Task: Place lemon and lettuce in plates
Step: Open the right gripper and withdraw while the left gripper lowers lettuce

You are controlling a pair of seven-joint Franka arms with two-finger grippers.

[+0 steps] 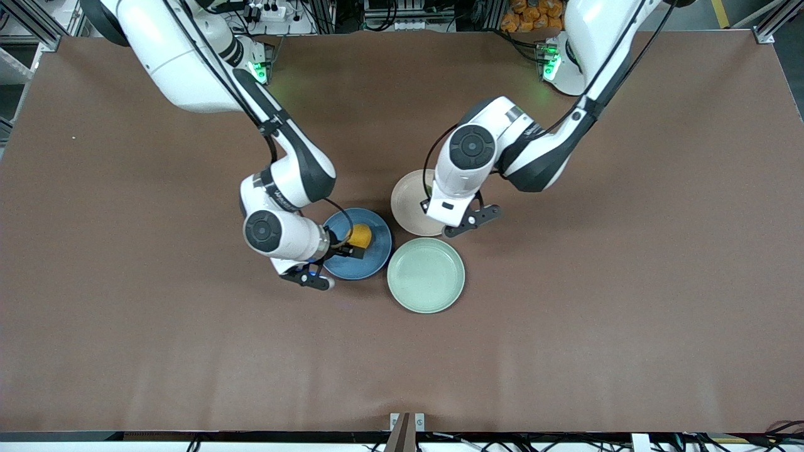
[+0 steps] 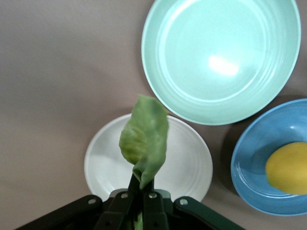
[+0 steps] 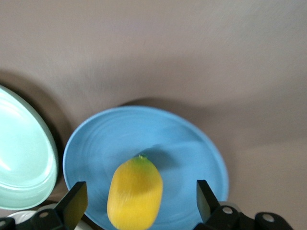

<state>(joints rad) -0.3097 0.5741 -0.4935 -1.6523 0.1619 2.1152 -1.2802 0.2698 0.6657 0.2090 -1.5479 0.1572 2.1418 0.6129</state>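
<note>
The yellow lemon [image 1: 360, 235] lies in the blue plate [image 1: 369, 265]. My right gripper [image 1: 353, 246] is just over that plate. In the right wrist view its fingers [image 3: 76, 201] stand wide open on either side of the lemon [image 3: 135, 194], apart from it, above the blue plate [image 3: 182, 143]. My left gripper [image 1: 440, 213] hangs over the beige-pink plate [image 1: 407, 201]. In the left wrist view the left gripper [image 2: 140, 182] is shut on the stem end of the green lettuce [image 2: 145, 141], which dangles above the beige-pink plate [image 2: 105, 163]. My left hand hides the leaf in the front view.
An empty pale mint-green plate [image 1: 426, 275] sits nearer the front camera, touching close to both other plates. It also shows in the left wrist view [image 2: 220, 57]. Brown table cloth [image 1: 597, 301] spreads wide all around the three plates.
</note>
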